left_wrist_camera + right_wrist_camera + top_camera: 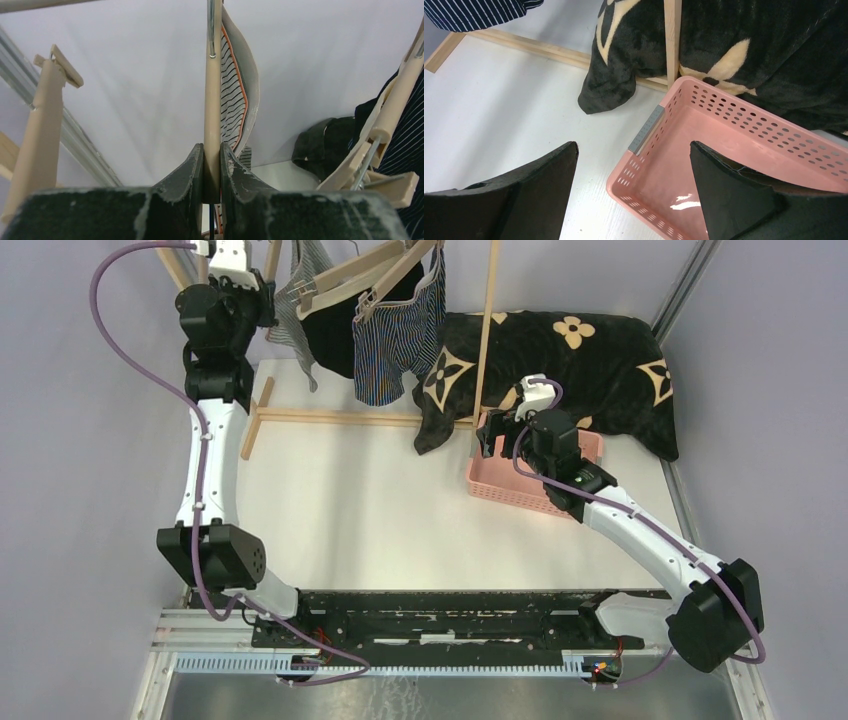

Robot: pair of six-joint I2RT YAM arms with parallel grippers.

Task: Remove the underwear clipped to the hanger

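Observation:
Three boxer shorts hang from beige wooden hangers (350, 280) at the back left: a grey-white fine-striped pair (288, 325), a black pair (330, 340) and a dark navy striped pair (400, 340). My left gripper (265, 295) is raised beside the grey-white pair. In the left wrist view it (212, 152) is shut on a beige hanger clip (212, 115), with the striped pair (231, 95) just behind. The black pair (325, 145) and the navy pair (405, 145) hang to the right. My right gripper (490, 435) is open and empty above the back-left corner of a pink basket (624, 180).
A black flower-patterned blanket (560, 370) lies at the back right, touching the pink basket (500, 485). A wooden rack stands here, with an upright pole (490, 330) and a base bar (330, 418) on the white table. Another clip hanger (42, 115) hangs left of my left gripper.

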